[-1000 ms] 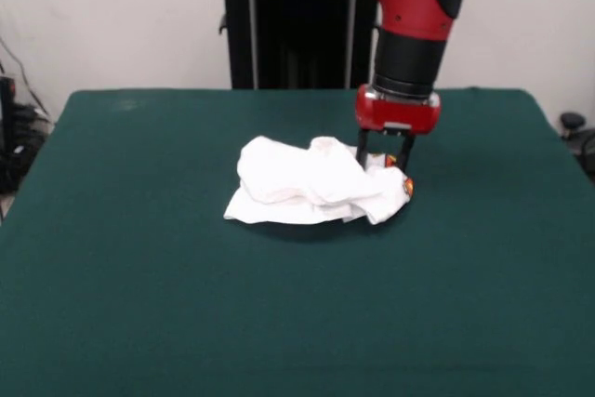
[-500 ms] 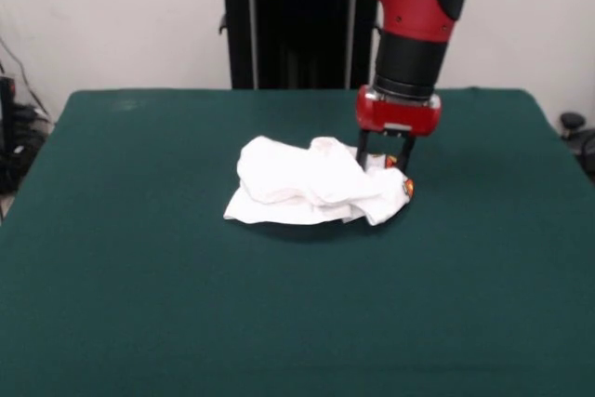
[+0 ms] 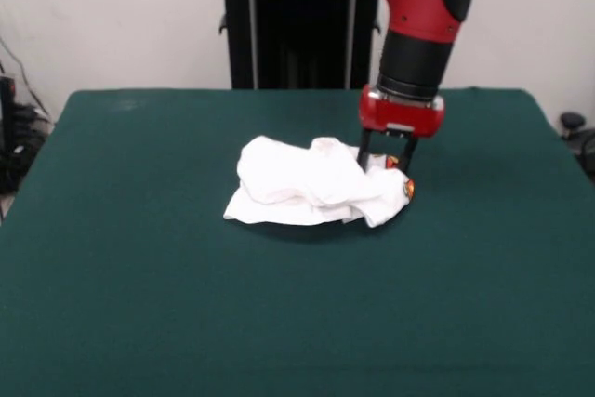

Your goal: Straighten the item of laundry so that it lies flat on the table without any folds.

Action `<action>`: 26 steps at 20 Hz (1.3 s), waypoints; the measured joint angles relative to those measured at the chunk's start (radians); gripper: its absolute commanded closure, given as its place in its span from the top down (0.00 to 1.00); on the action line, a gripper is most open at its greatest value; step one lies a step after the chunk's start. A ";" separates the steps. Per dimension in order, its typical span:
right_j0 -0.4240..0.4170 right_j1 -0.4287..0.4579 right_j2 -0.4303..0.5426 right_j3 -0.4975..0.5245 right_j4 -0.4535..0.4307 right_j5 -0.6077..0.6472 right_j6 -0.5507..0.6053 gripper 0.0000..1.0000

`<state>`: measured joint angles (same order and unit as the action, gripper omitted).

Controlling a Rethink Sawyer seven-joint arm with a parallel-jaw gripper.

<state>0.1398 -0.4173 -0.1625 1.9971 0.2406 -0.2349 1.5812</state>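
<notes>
Laundry [image 3: 311,194] lies bunched at centre frame on the bench [image 3: 139,304]. Jaws [image 3: 385,163] stand parted astride its right edge, gripping nothing evident. Best pinch one layer, then draw outward.

No readable text, label or number anywhere, not even on the crumpled garment [image 3: 311,194].

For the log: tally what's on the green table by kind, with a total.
Crumpled white garment: 1
Robot gripper, down at the garment's edge: 1
Total: 2, on the table.
</notes>
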 measured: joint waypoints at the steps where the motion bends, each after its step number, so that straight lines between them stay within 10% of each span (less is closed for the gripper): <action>1: 0.006 0.000 -0.001 0.000 0.016 0.000 0.000 1.00; 26: 0.048 -0.182 -0.080 0.012 0.073 0.165 0.000 1.00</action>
<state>0.1882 -0.5996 -0.2420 2.0093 0.3132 -0.0702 1.5812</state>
